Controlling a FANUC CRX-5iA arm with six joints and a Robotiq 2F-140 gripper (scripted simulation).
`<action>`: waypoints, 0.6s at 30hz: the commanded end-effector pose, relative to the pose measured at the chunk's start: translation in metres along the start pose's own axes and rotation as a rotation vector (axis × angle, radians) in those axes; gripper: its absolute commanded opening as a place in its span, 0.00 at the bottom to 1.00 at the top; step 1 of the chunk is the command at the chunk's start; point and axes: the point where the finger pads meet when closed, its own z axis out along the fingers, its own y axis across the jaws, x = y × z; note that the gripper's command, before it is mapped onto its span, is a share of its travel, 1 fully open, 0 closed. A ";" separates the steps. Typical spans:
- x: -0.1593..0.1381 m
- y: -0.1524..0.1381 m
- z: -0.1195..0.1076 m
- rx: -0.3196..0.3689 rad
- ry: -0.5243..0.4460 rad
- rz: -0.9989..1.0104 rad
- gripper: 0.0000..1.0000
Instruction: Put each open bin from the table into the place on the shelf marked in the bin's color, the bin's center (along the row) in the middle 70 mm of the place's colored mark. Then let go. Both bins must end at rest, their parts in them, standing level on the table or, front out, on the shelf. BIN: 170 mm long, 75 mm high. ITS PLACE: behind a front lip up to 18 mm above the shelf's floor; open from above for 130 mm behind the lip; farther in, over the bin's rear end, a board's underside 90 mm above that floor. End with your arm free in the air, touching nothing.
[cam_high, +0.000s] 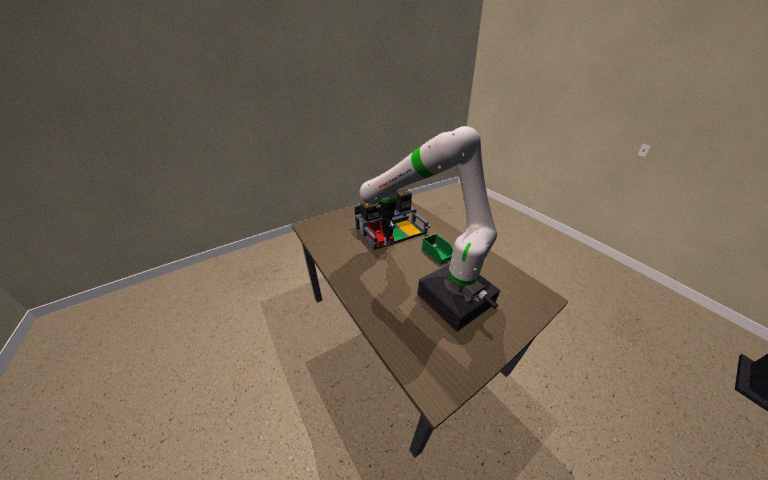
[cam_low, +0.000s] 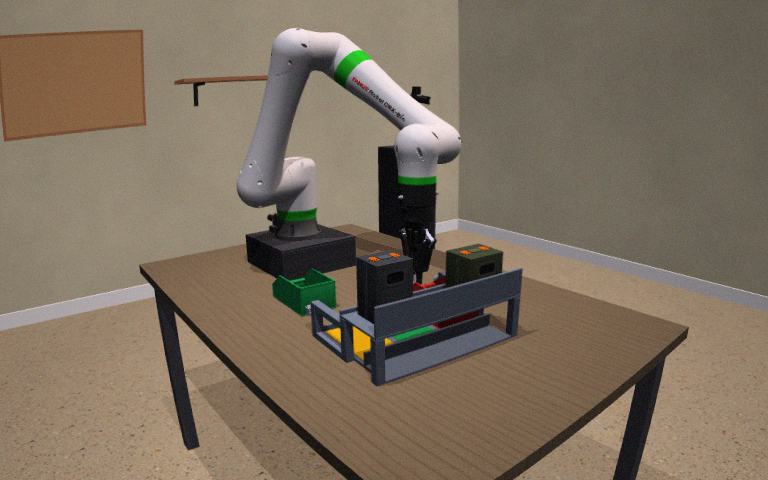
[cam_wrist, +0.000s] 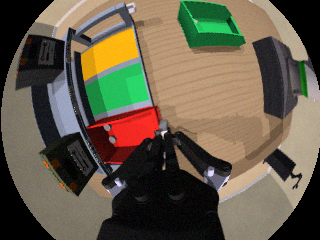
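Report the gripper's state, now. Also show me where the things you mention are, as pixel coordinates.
Gripper (cam_high: 388, 243) (cam_low: 418, 280) (cam_wrist: 164, 125): closed, nothing between its fingers; the tips are down at the front end of the red bin (cam_high: 373, 233) (cam_wrist: 137, 127).

I see the red bin (cam_high: 374, 233) (cam_wrist: 134, 131) in the shelf's end place, beside the green mark, open top up, two small pale round parts inside. Green bin (cam_high: 437, 249) (cam_low: 306, 290) (cam_wrist: 210, 24): open-topped, upright on the table, apart from the shelf, on the robot-base side; I make out something pale inside.

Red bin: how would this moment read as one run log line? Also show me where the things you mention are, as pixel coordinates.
end effector (cam_high: 388, 242) (cam_low: 418, 279) (cam_wrist: 164, 125): shut | red bin (cam_high: 375, 233) (cam_wrist: 134, 131): on shelf | green bin (cam_high: 437, 249) (cam_low: 306, 292) (cam_wrist: 210, 30): on table
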 end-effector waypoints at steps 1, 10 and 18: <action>0.000 -0.003 0.000 0.000 0.000 0.000 0.00; 0.000 -0.007 0.000 0.000 0.000 0.000 0.00; 0.000 -0.012 0.000 0.000 0.000 0.000 0.00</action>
